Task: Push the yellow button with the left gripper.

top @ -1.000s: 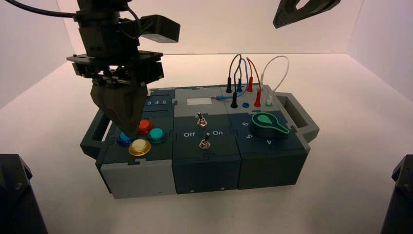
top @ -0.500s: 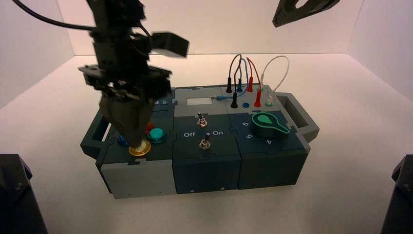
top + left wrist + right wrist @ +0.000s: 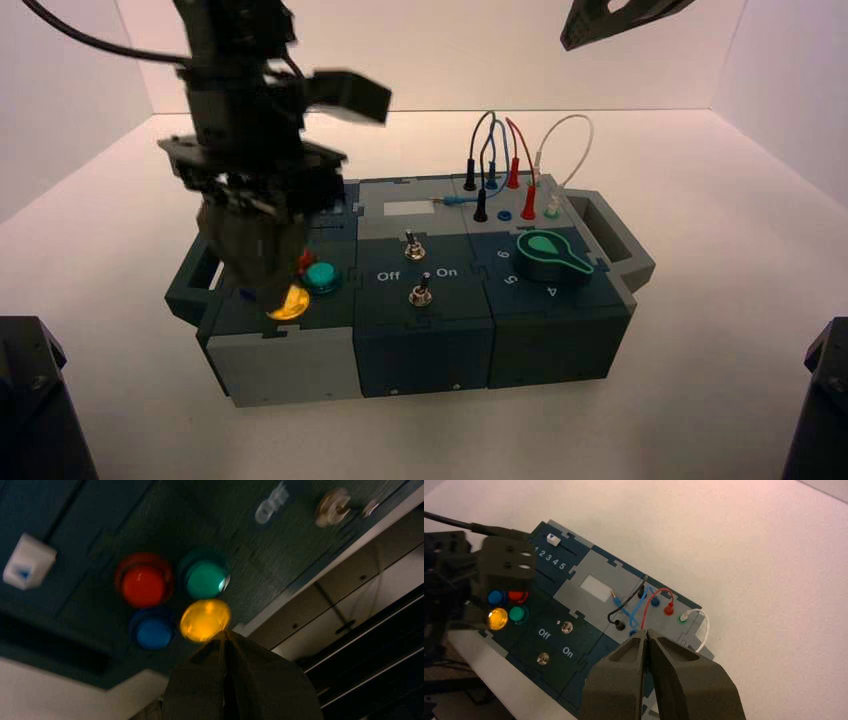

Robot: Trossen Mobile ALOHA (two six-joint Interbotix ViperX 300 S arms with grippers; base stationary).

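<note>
Yellow button, lit amber, near corner of the box's left end. Left hand right at it, fingers pressed together, tips over its edge in high view; contact: cannot tell. Beside it: teal button, red button, blue button. Farther right on box: two metal toggle switches, then green-rimmed black knob. Wires behind. Right hand idle above box's far right, fingers together. Box on pale worktop.
</note>
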